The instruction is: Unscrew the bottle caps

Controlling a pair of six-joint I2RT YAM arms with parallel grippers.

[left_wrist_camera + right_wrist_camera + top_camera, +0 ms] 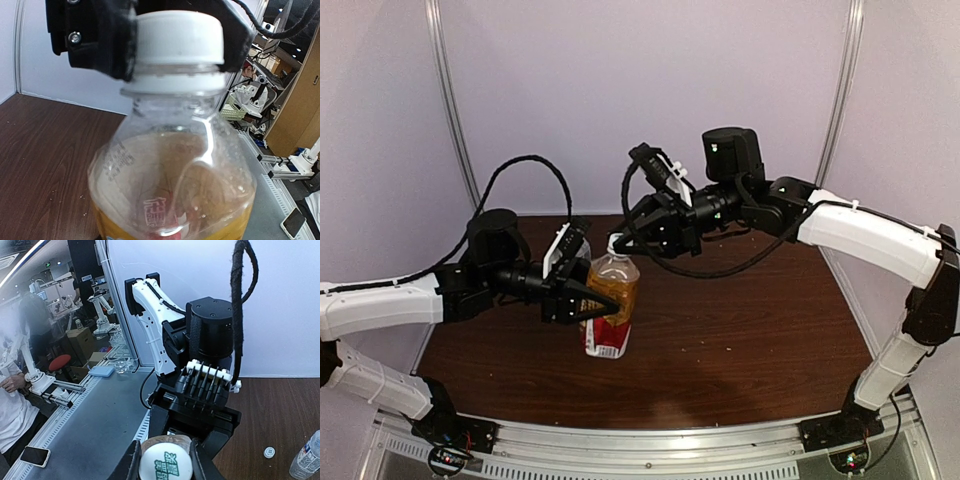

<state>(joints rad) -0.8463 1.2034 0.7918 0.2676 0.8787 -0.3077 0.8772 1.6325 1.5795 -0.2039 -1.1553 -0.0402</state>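
The amber bottle (621,281) with its red-white label is held up above the brown table (740,320). My left gripper (603,305) is shut on its body from the left; in the left wrist view the bottle (175,180) fills the frame and hides my own fingers. On its neck sits a white bottle cap (616,243), and my right gripper (620,240) is shut on it from the right. The right wrist view shows that cap (166,462), green print on top, pinched between my black fingers (131,462). A second white cap (269,452) lies loose on the table beside a clear bottle (306,460).
The left arm's black wrist body (200,405) sits just beyond the held cap. A black cable (710,265) loops over the table behind the bottle. White walls enclose the table at the back and sides. An aluminium rail (650,445) runs along the near edge.
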